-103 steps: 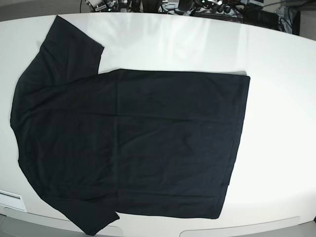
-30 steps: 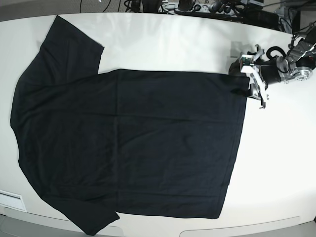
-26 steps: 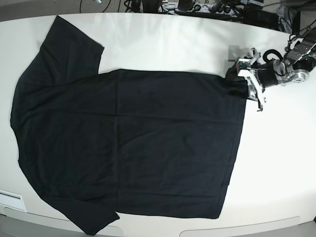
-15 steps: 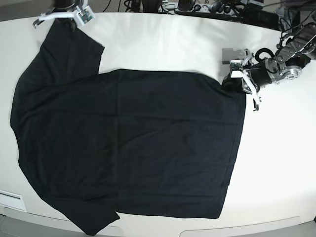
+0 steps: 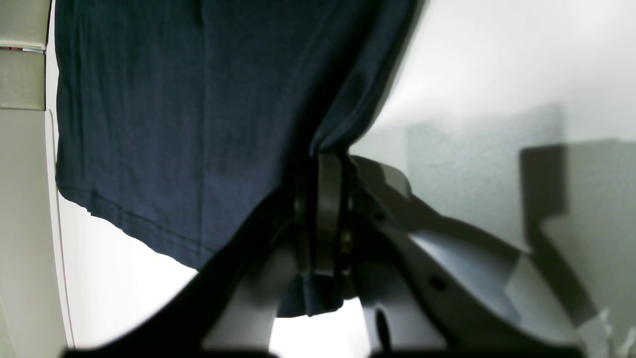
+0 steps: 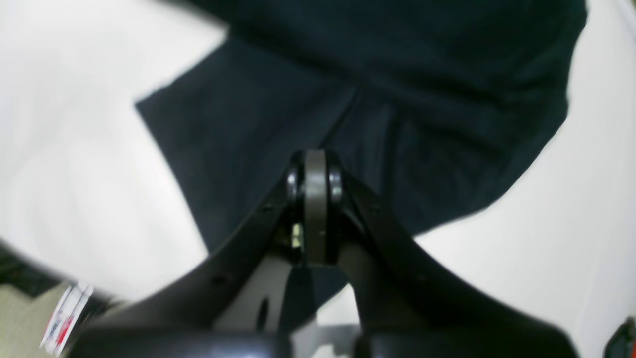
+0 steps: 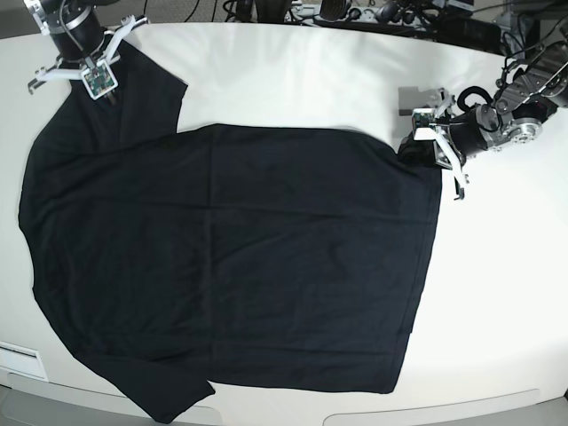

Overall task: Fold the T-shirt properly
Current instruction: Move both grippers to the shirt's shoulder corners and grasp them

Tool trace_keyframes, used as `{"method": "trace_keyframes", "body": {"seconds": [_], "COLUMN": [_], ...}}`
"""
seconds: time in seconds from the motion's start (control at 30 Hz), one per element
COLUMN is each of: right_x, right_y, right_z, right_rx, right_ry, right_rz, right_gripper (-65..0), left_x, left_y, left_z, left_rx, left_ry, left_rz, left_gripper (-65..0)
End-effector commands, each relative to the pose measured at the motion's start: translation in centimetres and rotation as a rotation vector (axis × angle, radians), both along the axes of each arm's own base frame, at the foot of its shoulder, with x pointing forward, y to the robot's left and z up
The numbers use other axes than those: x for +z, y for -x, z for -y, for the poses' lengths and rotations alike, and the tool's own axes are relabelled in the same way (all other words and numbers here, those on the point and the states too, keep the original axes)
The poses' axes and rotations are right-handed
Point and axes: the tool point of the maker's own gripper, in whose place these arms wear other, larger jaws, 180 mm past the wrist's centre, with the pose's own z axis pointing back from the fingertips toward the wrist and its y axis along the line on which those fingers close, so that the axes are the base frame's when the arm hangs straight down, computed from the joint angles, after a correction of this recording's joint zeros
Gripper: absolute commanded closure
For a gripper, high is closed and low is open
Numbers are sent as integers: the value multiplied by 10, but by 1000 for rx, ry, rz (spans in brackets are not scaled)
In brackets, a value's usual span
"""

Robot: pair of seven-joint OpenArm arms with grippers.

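The black T-shirt (image 7: 231, 257) lies spread flat on the white table (image 7: 311, 71), sleeves to the left and hem to the right. My left gripper (image 7: 424, 146) is at the hem's far right corner. In the left wrist view the gripper (image 5: 328, 159) is shut on a pinch of the shirt (image 5: 174, 114), which rises off the table. My right gripper (image 7: 98, 89) is over the far left sleeve. In the blurred right wrist view it (image 6: 315, 156) is shut with its tip over the sleeve cloth (image 6: 397, 74); it pinches no cloth.
Cables and equipment (image 7: 355, 13) line the table's back edge. A white label (image 7: 18, 359) sits at the front left. Bare table (image 7: 506, 266) lies to the right of the hem and behind the shirt.
The left gripper came in from the right, closed on the hem corner and lifted it slightly. The right arm came in at the top left and moved out above the far sleeve.
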Motion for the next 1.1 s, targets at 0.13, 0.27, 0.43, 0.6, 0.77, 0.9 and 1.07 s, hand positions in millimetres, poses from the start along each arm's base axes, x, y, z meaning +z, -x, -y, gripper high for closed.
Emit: {"method": "trace_keyframes", "body": {"seconds": [0.13,0.27,0.43,0.6,0.77,0.9,1.07], "right_x": [-25,-34,-42,-63,-68,-67,-63], "right_y": [-10,-6,-1,1,-6,-9,-13], "right_z": [20,36,45,58,63,63,73], "right_rx": [-30,-72,-69,-96,-102,-100,-162], "right_ry": [14,45,69,71,67,60,80], "right_rz": [-39,-103,-153,-201,-198,-181,-152], "right_gripper": [-244,-383,-383,-383,-383,-336,0], "left_x": [-23,-24,-24,-24,-24,-24,-23], "left_y": [18,17,17,17,17,16,14], "left_z": [-33,-37,-36,-37,-37,-37,-37], "left_rx": [9,19,19,16,15,15,11], "left_ry": [-176,-195,-195,-198,-200,-200,-206], "left_rz": [-79,-76,-76,-72,-72,-71,-50], "left_gripper": [0,0,0,0,0,0,0]}}
